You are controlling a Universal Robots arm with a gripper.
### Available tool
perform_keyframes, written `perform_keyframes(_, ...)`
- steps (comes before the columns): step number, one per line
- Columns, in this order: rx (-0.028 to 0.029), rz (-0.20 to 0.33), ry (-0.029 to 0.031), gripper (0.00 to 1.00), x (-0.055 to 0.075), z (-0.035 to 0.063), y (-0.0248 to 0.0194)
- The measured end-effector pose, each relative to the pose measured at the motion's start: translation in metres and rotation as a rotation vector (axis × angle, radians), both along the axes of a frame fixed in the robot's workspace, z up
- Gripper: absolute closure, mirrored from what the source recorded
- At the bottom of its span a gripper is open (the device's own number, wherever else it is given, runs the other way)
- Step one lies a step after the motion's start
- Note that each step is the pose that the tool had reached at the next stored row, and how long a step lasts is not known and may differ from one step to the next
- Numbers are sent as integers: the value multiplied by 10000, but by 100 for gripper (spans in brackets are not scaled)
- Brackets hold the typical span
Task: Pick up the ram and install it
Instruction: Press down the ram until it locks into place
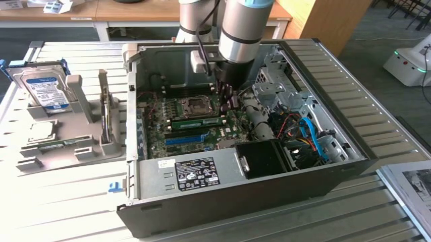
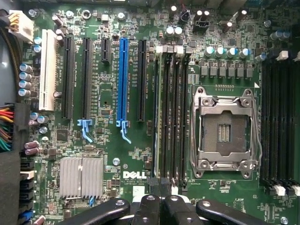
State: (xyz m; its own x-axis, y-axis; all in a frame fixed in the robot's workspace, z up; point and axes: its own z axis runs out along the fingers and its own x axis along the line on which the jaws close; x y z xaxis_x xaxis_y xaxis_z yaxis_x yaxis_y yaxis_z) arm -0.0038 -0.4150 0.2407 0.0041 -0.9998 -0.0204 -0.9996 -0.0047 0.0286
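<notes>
The ram (image 1: pixel 196 121) lay seated on edge in a slot on the motherboard (image 1: pixel 176 132) inside the open case (image 1: pixel 222 196), just beside the CPU socket (image 1: pixel 199 105); in the wrist view it showed as a thin strip (image 2: pixel 156 112) in the outermost slot of the bank beside the socket (image 2: pixel 224 133), on the side toward the blue slot (image 2: pixel 123 79). My gripper (image 1: pixel 227 98) hung low inside the case, right over that ram's end toward the exterior view's right, its fingers (image 2: pixel 151 208) closed together with nothing between them, their tips close above the end of the ram slots; I could not tell whether they touched the stick. A heatsink (image 2: pixel 81 176) sat on the board beyond the blue slot. Outside the case, on the table (image 1: pixel 60 201) toward the exterior view's left, a grey stand (image 1: pixel 67 136) held a hard drive (image 1: pixel 44 89) upright, with another green stick (image 1: pixel 59 145) lying in it.
</notes>
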Motion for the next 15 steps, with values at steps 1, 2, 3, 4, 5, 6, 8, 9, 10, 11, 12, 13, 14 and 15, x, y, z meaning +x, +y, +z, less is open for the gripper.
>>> perform_keyframes(1, -1, 0, 0, 90, 0, -7, 0)
perform_keyframes(2, -1, 0, 0, 90, 0, -15, 0)
perform_keyframes(3, -1, 0, 0, 90, 0, -24, 0)
perform_keyframes(4, -1, 0, 0, 90, 0, -30, 0)
perform_keyframes(5, 0, 0, 0, 90, 0, -37, 0)
perform_keyframes(6, -2, 0, 0, 90, 0, -38, -1)
perform_keyframes(8, -3, 0, 0, 90, 0, -38, -1)
perform_keyframes(9, -3, 0, 1, 90, 0, -38, 0)
perform_keyframes(10, -2, 0, 0, 90, 0, -39, 0)
perform_keyframes(11, -1, -1, 0, 90, 1, -39, 0)
perform_keyframes(12, -1, -1, 0, 90, 6, -39, 0)
perform_keyframes(13, -1, -2, 3, 90, 14, -39, 0)
perform_keyframes(14, -2, -1, 10, 90, 21, -39, 0)
perform_keyframes(15, -2, 0, 19, 90, 29, -39, 0)
